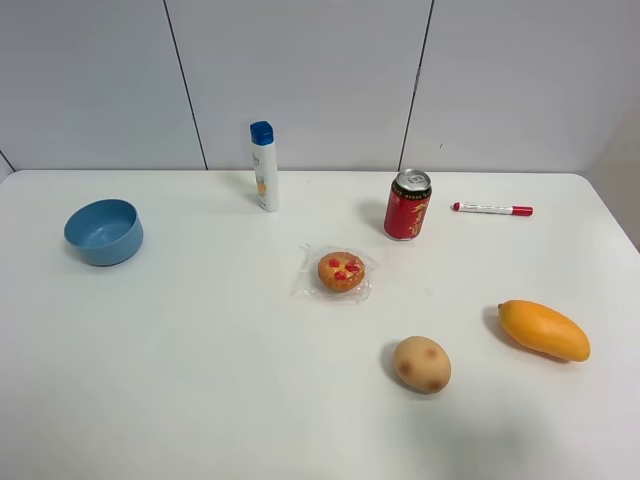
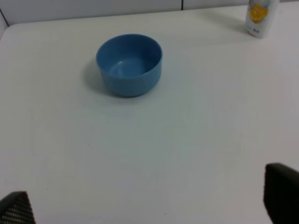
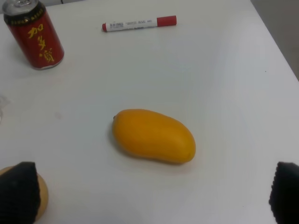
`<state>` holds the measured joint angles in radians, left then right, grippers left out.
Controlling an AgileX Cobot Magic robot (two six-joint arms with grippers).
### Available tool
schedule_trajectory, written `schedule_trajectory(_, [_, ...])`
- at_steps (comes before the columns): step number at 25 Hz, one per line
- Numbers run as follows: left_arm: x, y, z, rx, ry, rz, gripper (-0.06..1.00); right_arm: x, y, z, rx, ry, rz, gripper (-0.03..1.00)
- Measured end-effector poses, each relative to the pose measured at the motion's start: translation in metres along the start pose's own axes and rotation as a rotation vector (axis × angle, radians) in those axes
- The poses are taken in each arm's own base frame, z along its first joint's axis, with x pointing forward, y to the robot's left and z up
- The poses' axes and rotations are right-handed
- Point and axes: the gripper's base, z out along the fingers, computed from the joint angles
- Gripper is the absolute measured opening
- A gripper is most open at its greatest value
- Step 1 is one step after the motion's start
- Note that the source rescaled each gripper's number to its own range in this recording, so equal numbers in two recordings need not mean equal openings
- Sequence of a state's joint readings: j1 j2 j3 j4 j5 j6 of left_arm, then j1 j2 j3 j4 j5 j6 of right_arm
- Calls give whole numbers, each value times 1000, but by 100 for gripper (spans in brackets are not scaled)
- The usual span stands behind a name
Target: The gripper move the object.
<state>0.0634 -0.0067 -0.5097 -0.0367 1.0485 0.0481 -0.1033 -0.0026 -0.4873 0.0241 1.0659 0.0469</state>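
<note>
The object, a small red can (image 1: 408, 205) with a silver top, stands upright at the back of the white table, right of centre. It shows again in the right wrist view (image 3: 33, 37), with gold characters on its side, well beyond my right gripper (image 3: 152, 193). That gripper is open and empty, its black fingertips (image 3: 18, 191) spread wide above the table near a mango. My left gripper (image 2: 149, 200) is open too, hovering over bare table short of a blue bowl. Neither arm appears in the exterior high view.
A blue bowl (image 1: 104, 231) sits at the left and a white blue-capped bottle (image 1: 264, 166) at the back. A red-capped marker (image 1: 492, 209) lies right of the can. A wrapped pastry (image 1: 341, 271), a potato (image 1: 421, 364) and a mango (image 1: 544, 329) lie nearer the front.
</note>
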Motion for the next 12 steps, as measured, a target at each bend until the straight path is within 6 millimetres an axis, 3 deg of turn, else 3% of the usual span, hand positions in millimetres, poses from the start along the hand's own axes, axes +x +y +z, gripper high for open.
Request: schedule_trajectory(12, [0, 0, 0, 0, 0, 0, 100, 0, 0, 0, 0, 0, 0, 100])
